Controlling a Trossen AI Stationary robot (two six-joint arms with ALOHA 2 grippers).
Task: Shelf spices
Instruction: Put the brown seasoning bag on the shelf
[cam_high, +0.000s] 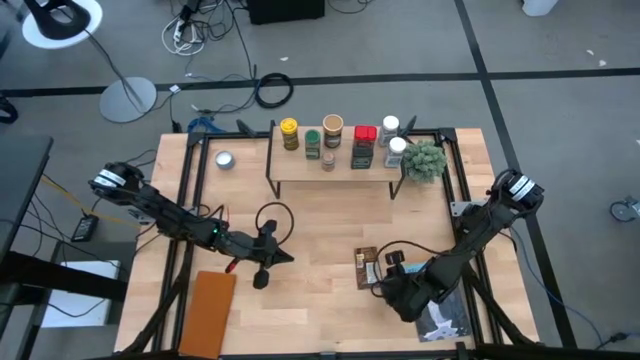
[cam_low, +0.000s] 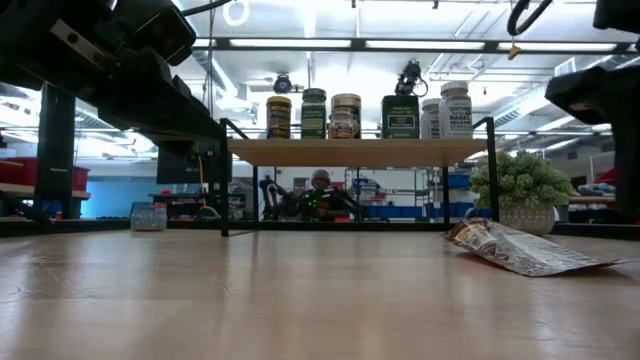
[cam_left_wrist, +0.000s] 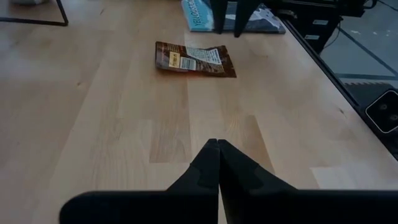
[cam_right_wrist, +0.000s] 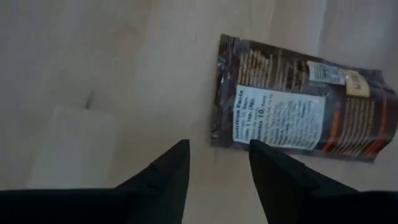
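Observation:
The shelf (cam_high: 335, 168) stands at the table's far middle, a light plank on thin black legs. Several spice jars (cam_high: 331, 135) stand on their bases on its top, also clear in the low view (cam_low: 346, 115). A flat brown spice packet (cam_right_wrist: 305, 115) lies flat on the table at the near right (cam_high: 367, 268). My right gripper (cam_right_wrist: 217, 146) is open and hangs over the table beside the packet's end, pointing steeply down, clear of it. My left gripper (cam_left_wrist: 217, 143) is shut and holds nothing, left of the table's middle (cam_high: 284, 258), pointing toward the packet (cam_left_wrist: 196, 59).
A potted green plant (cam_high: 425, 160) stands by the shelf's right end. A small silver tin (cam_high: 224, 160) sits at the far left. A brown board (cam_high: 208, 310) lies at the near left, and a blue-and-white book (cam_high: 440, 320) at the near right. Bare wood lies between the arms.

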